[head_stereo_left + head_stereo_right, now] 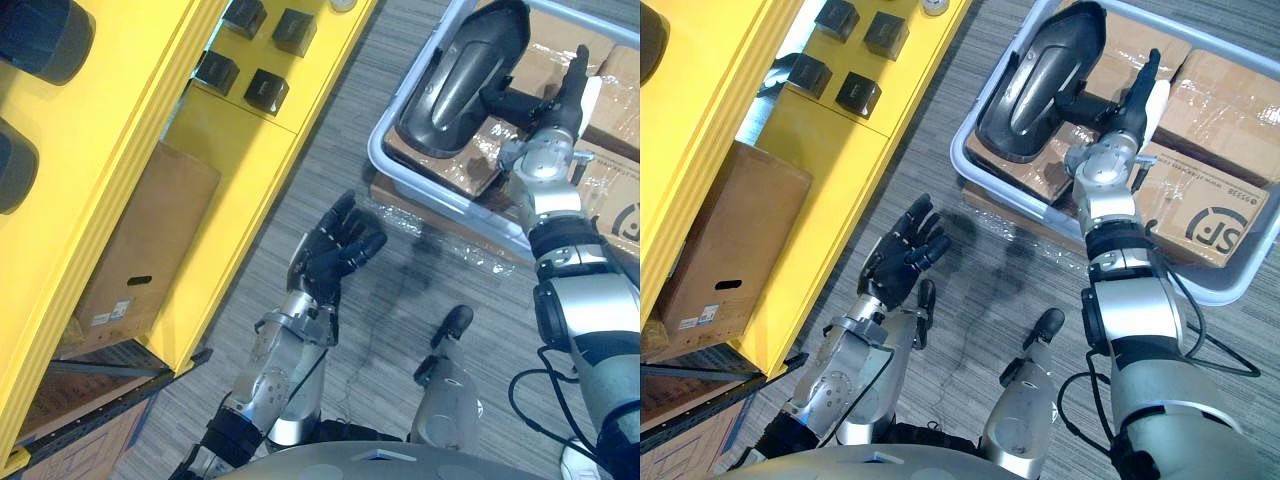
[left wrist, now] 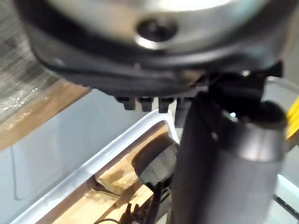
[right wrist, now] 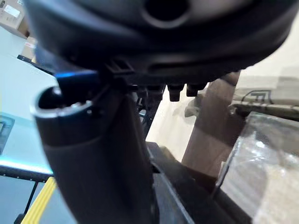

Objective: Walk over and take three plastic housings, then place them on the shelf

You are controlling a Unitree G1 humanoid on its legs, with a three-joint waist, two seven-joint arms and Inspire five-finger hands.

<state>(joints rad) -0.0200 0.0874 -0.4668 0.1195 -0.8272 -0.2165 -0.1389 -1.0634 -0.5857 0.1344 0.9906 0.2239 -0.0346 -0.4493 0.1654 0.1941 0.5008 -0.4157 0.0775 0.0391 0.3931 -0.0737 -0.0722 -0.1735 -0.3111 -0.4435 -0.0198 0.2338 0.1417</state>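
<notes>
A dark, glossy plastic housing lies tilted in a pale bin, resting on wrapped cardboard boxes. My right hand reaches into the bin just right of the housing, fingers straight and pointing away from me, thumb spread out left towards the housing. I cannot tell if it touches. My left hand hangs open over the grey floor, palm facing the bin and holding nothing, between the bin and the yellow shelf. Two more dark housings sit on the shelf at the far left.
Several small black boxes stand on the shelf's far part. A brown carton sits in the shelf's lower bay. Wrapped cardboard boxes fill the bin's right side. Striped grey floor lies between shelf and bin.
</notes>
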